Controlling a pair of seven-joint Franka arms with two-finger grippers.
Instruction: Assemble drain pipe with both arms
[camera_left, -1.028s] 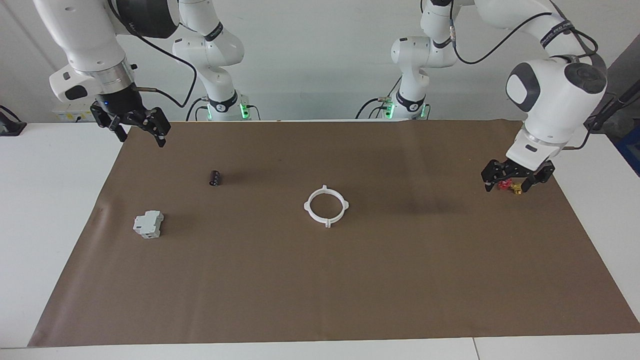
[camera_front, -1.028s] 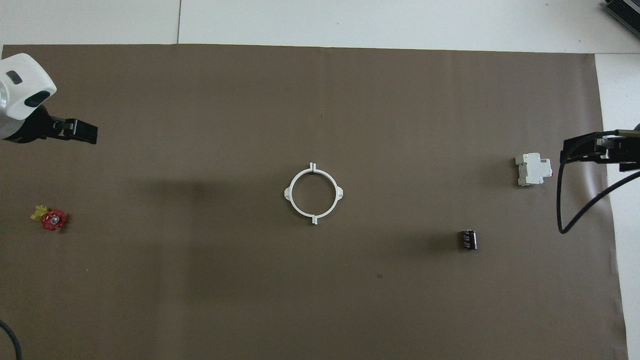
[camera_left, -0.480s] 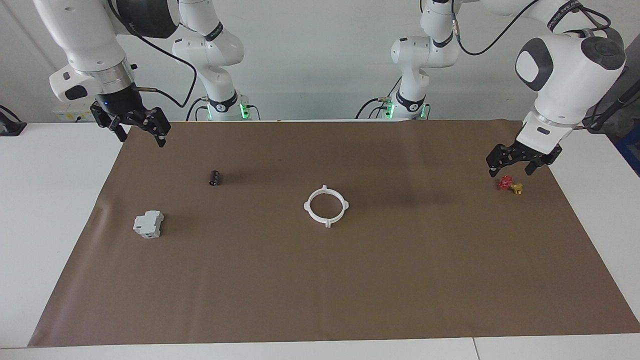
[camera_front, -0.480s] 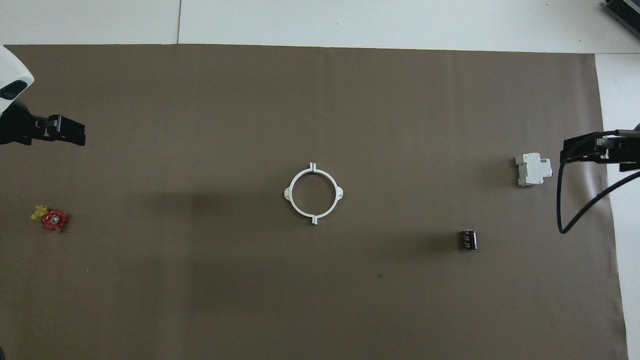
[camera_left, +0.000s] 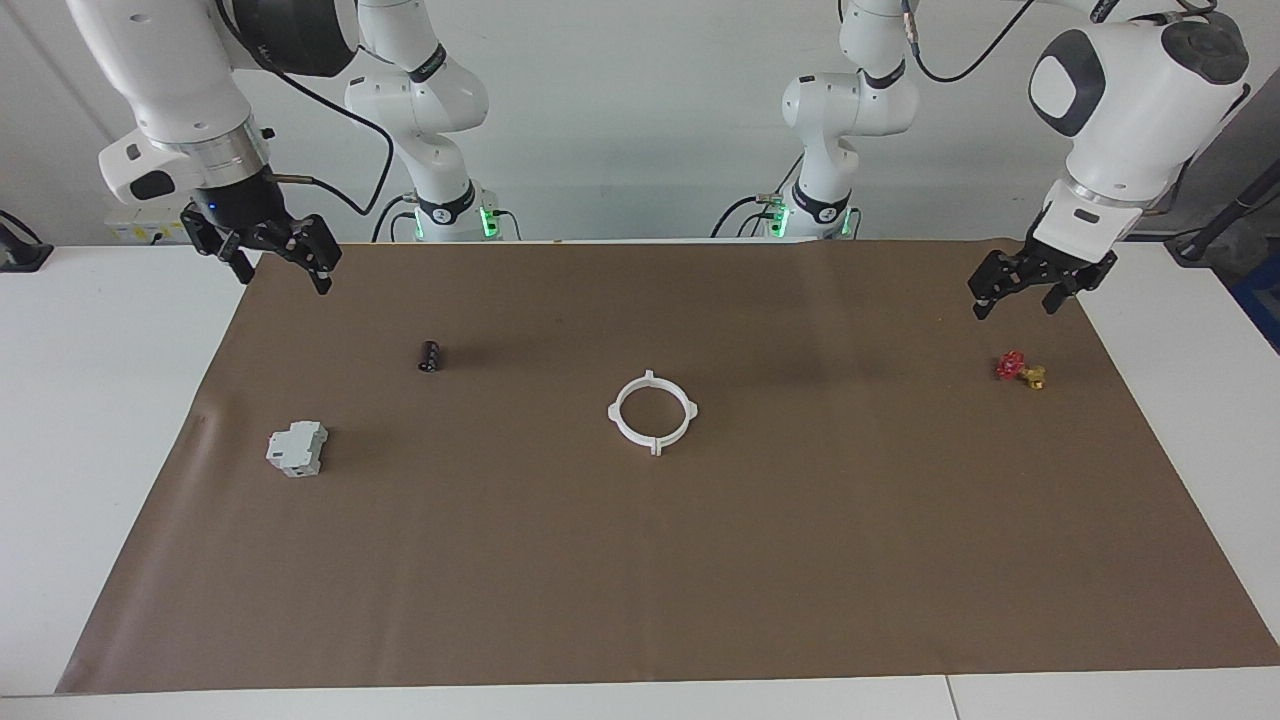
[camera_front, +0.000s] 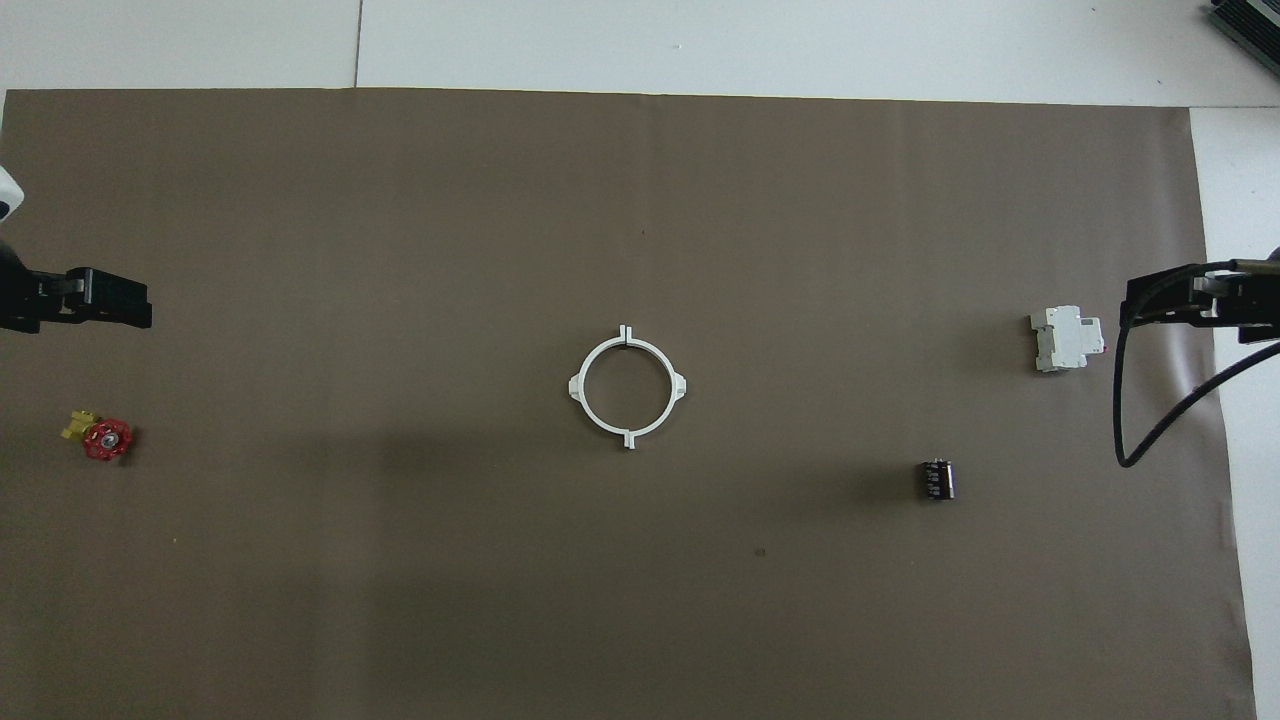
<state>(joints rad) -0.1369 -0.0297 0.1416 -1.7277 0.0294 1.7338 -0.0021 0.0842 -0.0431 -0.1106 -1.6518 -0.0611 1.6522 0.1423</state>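
Drain pipe (camera_left: 652, 411): the two white half-rings sit joined as one closed ring with four small outward tabs, lying flat on the brown mat (camera_left: 640, 580) about mid-table. All other places are taken from this ring.

Left gripper (camera_left: 1033, 290): up in the air over the mat's side at the left arm's end of the table, well apart from the ring. Fingers spread, nothing between them. In the overhead view only its black tip (camera_front: 92, 299) shows at the frame edge.

Right gripper (camera_left: 268, 255): hangs over the mat's edge at the right arm's end, also well apart from the ring. Fingers spread and empty, as far as the slanted view lets me judge.

Red and yellow valve piece (camera_left: 1020, 369): on the mat toward the left arm's end from the ring.

Small black cylinder (camera_left: 430, 355): toward the right arm's end from the ring, slightly nearer to the robots.

Grey-white boxy block (camera_left: 297, 448): also toward the right arm's end, slightly farther from the robots than the ring.
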